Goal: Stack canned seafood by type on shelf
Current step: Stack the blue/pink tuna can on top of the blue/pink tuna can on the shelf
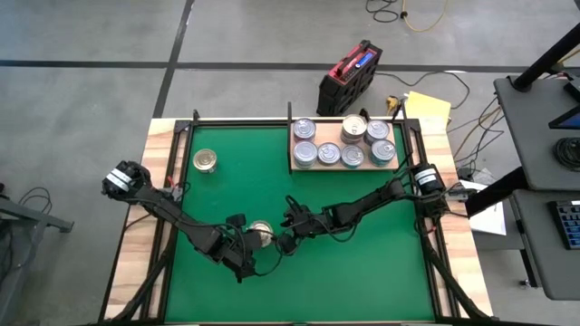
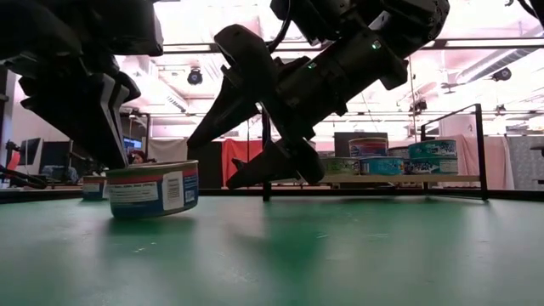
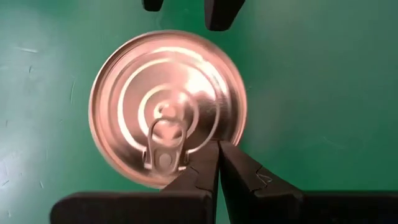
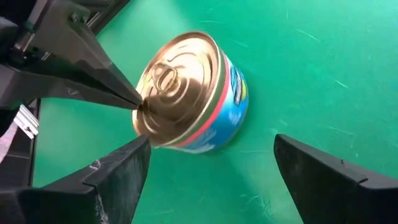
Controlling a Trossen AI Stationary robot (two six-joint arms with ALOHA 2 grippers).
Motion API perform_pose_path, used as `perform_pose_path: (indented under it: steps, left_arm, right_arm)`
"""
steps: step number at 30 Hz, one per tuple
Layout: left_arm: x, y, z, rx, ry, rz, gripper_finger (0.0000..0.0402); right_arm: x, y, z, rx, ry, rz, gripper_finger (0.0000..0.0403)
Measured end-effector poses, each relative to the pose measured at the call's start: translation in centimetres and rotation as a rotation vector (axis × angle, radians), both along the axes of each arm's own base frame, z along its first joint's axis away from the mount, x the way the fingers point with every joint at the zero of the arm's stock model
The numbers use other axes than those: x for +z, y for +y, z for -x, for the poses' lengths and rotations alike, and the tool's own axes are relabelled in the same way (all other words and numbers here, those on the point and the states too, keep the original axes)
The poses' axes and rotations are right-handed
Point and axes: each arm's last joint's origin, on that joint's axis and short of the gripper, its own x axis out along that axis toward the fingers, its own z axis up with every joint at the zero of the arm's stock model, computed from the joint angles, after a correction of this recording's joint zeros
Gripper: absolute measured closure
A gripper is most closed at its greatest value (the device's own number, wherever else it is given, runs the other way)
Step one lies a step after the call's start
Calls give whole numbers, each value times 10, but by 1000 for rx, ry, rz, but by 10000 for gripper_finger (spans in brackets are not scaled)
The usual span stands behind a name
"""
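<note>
- The left gripper, low and left of centre in the high view, has its fingers pressed together, tips at the rim of a gold-lidded can.
- The right gripper, spread wide just right of that can, should straddle it squarely before closing.
- A lone can sits at upper left on the green mat.
- The shelf, upper right, carries the remaining cans.
- Bare grey floor surrounds the table.

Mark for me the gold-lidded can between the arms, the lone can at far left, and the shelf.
gold-lidded can [image 4: 180, 87], right wrist view, on its lid.
lone can [image 1: 206, 161], high view, centre of lid.
shelf [image 1: 392, 166], high view, bare front right corner.
</note>
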Motion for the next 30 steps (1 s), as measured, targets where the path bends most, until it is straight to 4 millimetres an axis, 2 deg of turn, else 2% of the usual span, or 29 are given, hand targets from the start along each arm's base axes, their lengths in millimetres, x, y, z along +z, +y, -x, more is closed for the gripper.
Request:
perform_pose_path:
  steps: [30]
  left_arm:
    - [-6, -4, 3, -10, -22, 10, 402]
  right_arm:
    - [7, -1, -4, -13, -86, 42, 71]
